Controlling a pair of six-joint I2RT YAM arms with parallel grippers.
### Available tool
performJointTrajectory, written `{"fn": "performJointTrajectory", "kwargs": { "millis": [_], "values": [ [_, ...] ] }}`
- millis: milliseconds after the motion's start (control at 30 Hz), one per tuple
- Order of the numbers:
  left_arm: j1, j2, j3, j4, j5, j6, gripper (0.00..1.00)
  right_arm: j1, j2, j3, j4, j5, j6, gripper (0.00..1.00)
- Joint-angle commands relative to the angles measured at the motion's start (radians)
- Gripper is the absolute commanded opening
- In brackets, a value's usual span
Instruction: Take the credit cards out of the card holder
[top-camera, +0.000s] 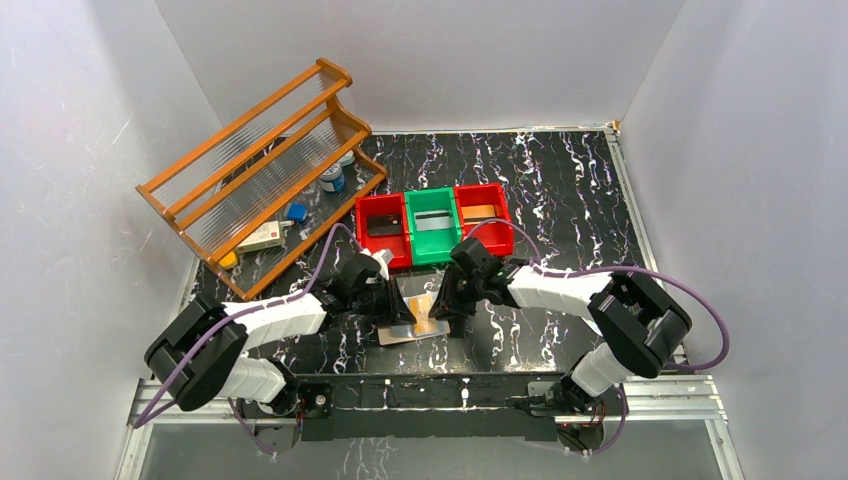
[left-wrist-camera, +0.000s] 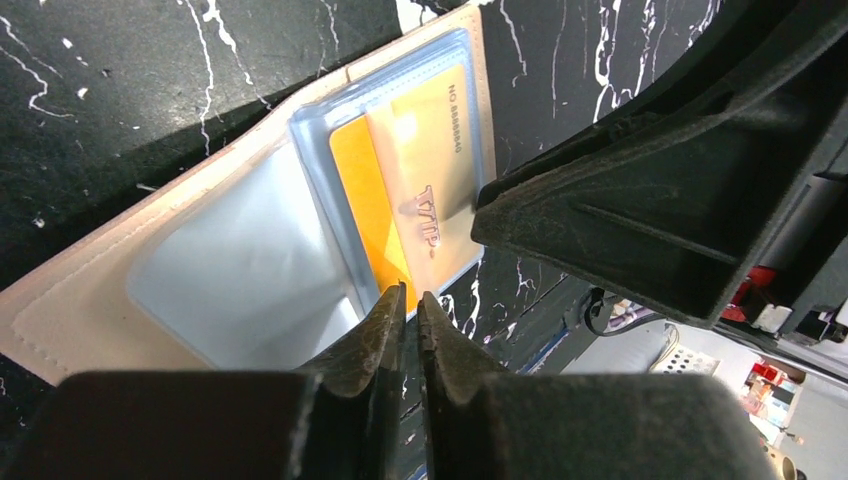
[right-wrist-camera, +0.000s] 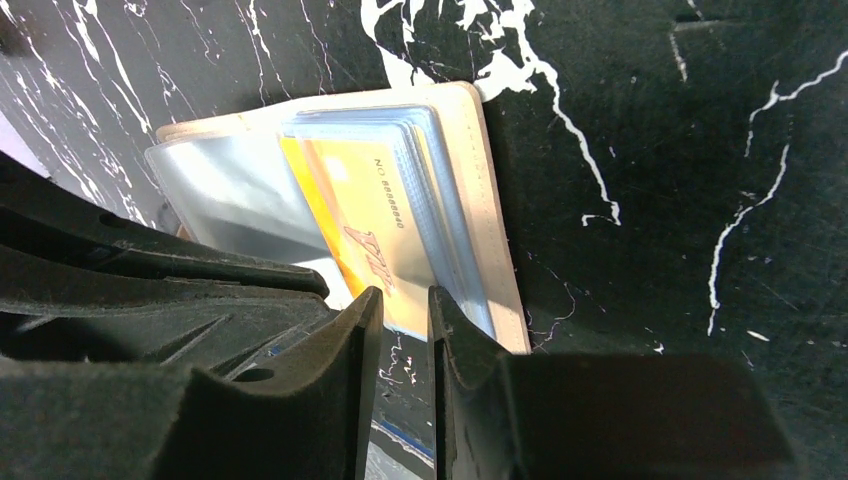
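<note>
The tan card holder (top-camera: 412, 328) lies open on the black marbled table between my two grippers. Its pale blue sleeves (left-wrist-camera: 250, 270) face up, and an orange-gold credit card (left-wrist-camera: 425, 185) sits in the right-hand sleeve, also seen in the right wrist view (right-wrist-camera: 365, 215). My left gripper (left-wrist-camera: 411, 300) hovers at the holder's near edge with only a thin slit between its jaws and nothing in it. My right gripper (right-wrist-camera: 405, 300) stands open over the near edge of the card, with bare table showing between its fingers. Neither gripper holds anything.
Three bins stand in a row behind the holder: a red bin (top-camera: 383, 248) with a dark card, a green bin (top-camera: 433, 250) with a silvery card, and a red bin (top-camera: 497, 232) with an orange card. A wooden rack (top-camera: 250, 160) with small items leans at the back left.
</note>
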Motion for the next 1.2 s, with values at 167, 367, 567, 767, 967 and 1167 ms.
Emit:
{"fn": "performJointTrajectory", "kwargs": {
  "millis": [167, 367, 567, 767, 967, 1167],
  "values": [
    [-0.006, -0.001, -0.012, -0.014, -0.022, -0.012, 0.18, 0.001, 0.006, 0.021, 0.002, -0.002, -0.012, 0.32],
    [-0.007, 0.012, -0.031, 0.002, -0.040, -0.031, 0.25, 0.001, 0.032, 0.011, 0.004, -0.011, 0.004, 0.32],
    [-0.006, 0.026, -0.055, 0.056, -0.044, -0.062, 0.27, 0.001, 0.040, -0.010, 0.016, -0.018, 0.014, 0.32],
    [-0.006, 0.026, -0.087, 0.152, -0.028, -0.108, 0.24, 0.001, 0.050, -0.024, 0.021, -0.021, 0.022, 0.32],
    [-0.003, -0.027, -0.129, 0.184, -0.050, -0.151, 0.23, 0.002, 0.061, -0.034, 0.021, -0.020, 0.029, 0.32],
    [0.011, -0.076, -0.166, 0.212, -0.052, -0.187, 0.23, 0.001, 0.077, -0.034, 0.020, -0.021, 0.030, 0.32]
  ]
}}
